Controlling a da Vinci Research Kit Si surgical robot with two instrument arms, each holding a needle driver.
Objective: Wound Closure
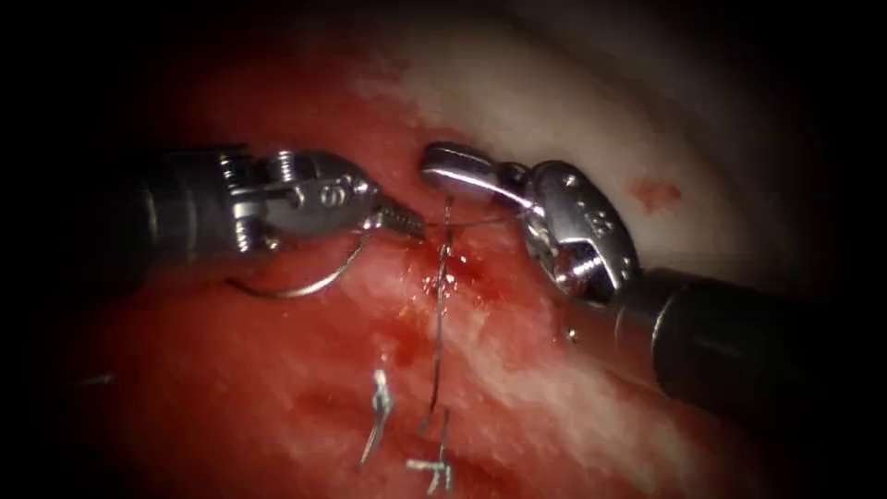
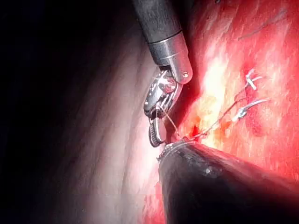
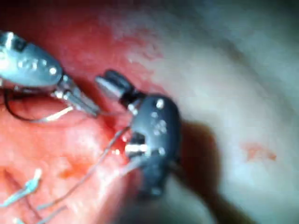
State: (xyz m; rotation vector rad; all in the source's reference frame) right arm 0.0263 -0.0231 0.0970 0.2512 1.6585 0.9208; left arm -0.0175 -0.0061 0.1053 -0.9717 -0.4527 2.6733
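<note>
On the red tissue (image 1: 277, 370) the cut (image 1: 453, 277) runs down the middle. From the left comes my left tool (image 1: 404, 221), jaws shut on the curved needle (image 1: 305, 290) near its tail end. The needle hangs free in an arc under the tool, left of the cut, outside the tissue. Thread (image 1: 471, 223) leads from the left jaw tips across to my right tool (image 1: 453, 166), whose jaws look shut with nothing seen between them. Another strand (image 1: 440, 342) drops along the cut. The right tool (image 2: 156, 130) and thread (image 2: 219, 119) are in the left wrist view; the left tool (image 3: 81, 101), needle (image 3: 28, 119) and right tool (image 3: 112, 84) in the right wrist view.
Cut thread ends (image 1: 379, 411) of earlier stitches stick up lower along the cut, with another pair (image 1: 434, 467) below. Pale tissue (image 1: 573, 111) rises right of the cut with a small red spot (image 1: 654, 192). Red fluid wets the cut edges.
</note>
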